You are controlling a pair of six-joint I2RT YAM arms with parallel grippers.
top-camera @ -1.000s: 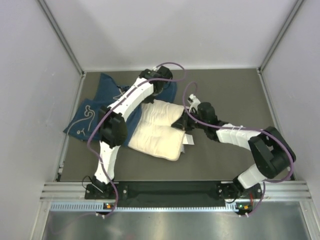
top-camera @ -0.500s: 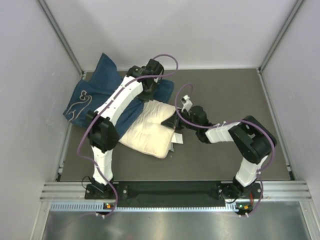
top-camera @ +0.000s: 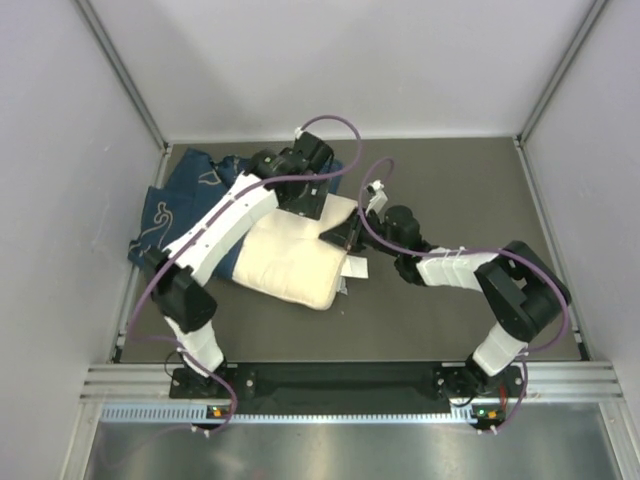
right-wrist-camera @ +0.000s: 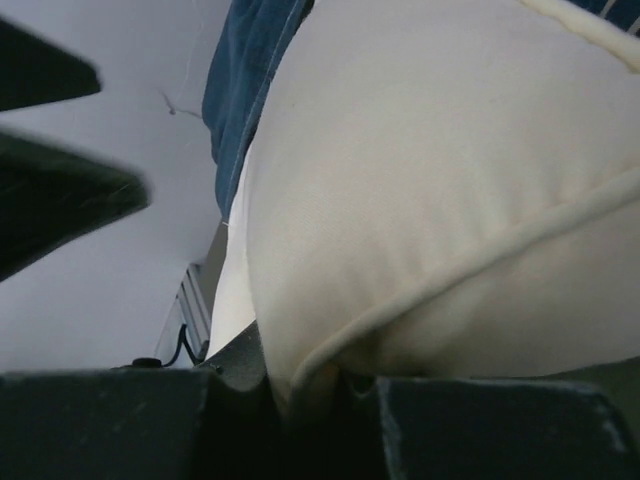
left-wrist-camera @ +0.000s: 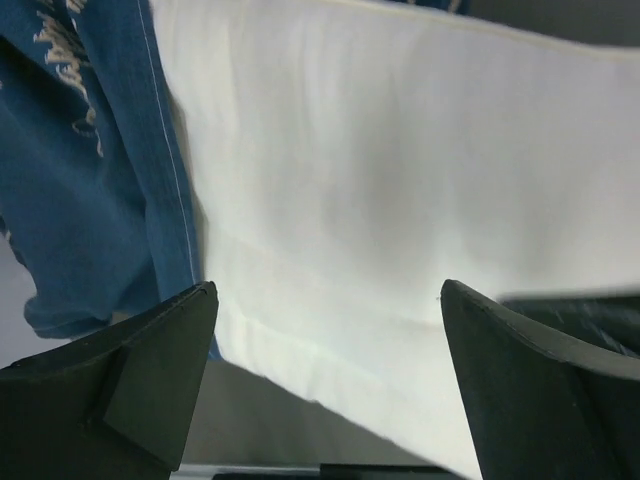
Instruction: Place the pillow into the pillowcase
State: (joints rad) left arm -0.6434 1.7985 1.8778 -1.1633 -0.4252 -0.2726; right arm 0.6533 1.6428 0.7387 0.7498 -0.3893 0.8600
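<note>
right gripper [right-wrist-camera: 305,388] tight on pillow [right-wrist-camera: 450,180]

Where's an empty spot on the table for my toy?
The dark grey tabletop on the far right is free, plus the near strip before the plump cream-white pillow. The left, with the dark blue whale-print pillowcase, is crowded.

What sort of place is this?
Probably a robot test booth, not a home: bare white walls box in a grey table, and a left arm and right arm bolted at its edge handle a pillow and pillowcase.
</note>
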